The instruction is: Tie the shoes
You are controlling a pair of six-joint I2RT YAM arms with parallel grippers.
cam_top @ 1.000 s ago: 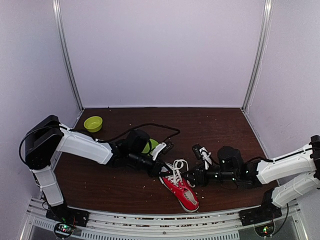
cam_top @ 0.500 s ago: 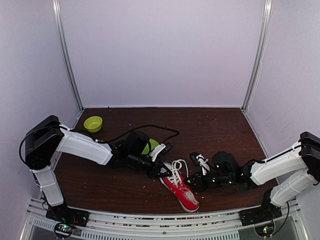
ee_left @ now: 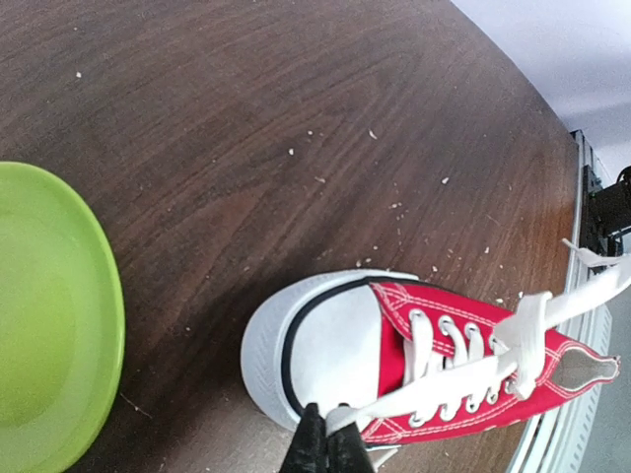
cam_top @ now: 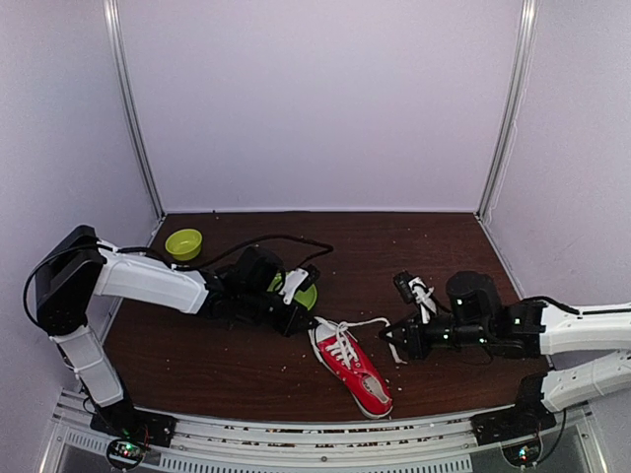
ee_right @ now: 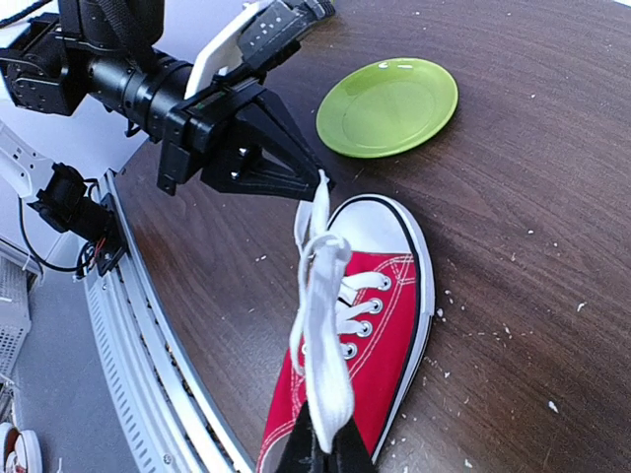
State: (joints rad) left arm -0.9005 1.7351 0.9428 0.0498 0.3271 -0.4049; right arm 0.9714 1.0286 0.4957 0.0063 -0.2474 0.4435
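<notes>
The red sneaker (cam_top: 355,367) lies on the brown table, white toe cap toward the left arm. Its white laces (cam_top: 361,323) cross over the eyelets and stretch out to both sides. My left gripper (cam_top: 303,321) is low by the toe cap, shut on one lace end (ee_left: 434,386) in front of the sneaker (ee_left: 463,389). My right gripper (cam_top: 399,342) is to the shoe's right, shut on the other lace strand (ee_right: 320,335), which runs taut above the sneaker (ee_right: 389,330). The right wrist view also shows the left gripper (ee_right: 321,183) pinching its lace.
A green plate (cam_top: 304,293) lies under the left wrist, also seen in the left wrist view (ee_left: 49,315) and the right wrist view (ee_right: 387,105). A small green bowl (cam_top: 183,242) stands at the back left. A metal rail (cam_top: 315,434) runs along the table's near edge.
Both grippers have pulled apart, the left one back and leftward, the right one to the right. The laces have gone from slack loops over the shoe to taut strands.
</notes>
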